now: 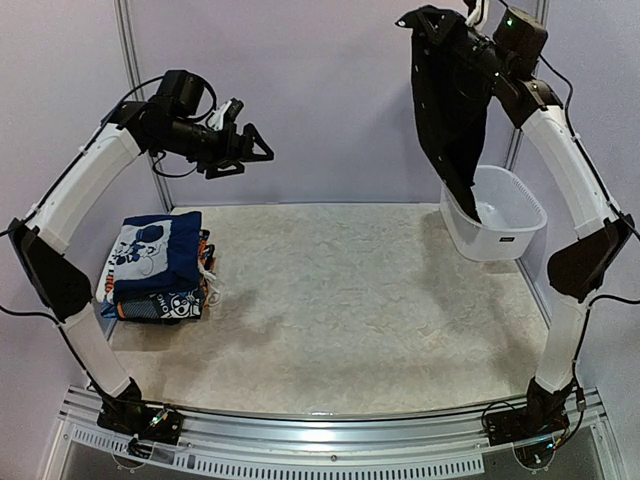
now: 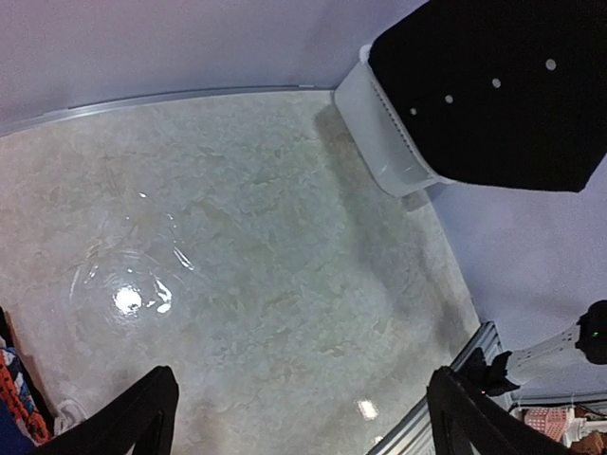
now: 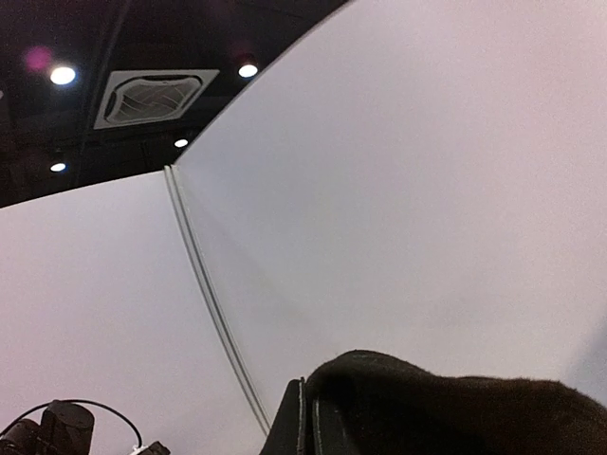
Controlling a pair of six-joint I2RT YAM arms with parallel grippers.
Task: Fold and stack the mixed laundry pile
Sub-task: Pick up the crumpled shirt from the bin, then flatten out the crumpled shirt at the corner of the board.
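Observation:
A large black garment (image 1: pixel 452 110) hangs from my right gripper (image 1: pixel 432 25), which is raised high at the back right and shut on the cloth's top edge. The garment's lower end dangles into the white tub (image 1: pixel 515 235). In the right wrist view the black cloth (image 3: pixel 446 408) bulges over the shut gripper (image 3: pixel 313 427). A folded stack of laundry (image 1: pixel 155 265), navy and blue cartoon-print with orange bits, lies at the table's left. My left gripper (image 1: pixel 245 158) hovers open and empty above the table's back left. Its view shows the wide-apart fingers (image 2: pixel 142 417), the black garment (image 2: pixel 493 85) and the tub (image 2: pixel 379 142).
The marbled tabletop (image 1: pixel 340 300) spans between the stack and the tub. Pale walls close the back and sides, with a metal rail (image 1: pixel 330 425) along the near edge. A corner of the stack (image 2: pixel 14 398) shows at the left wrist view's lower left.

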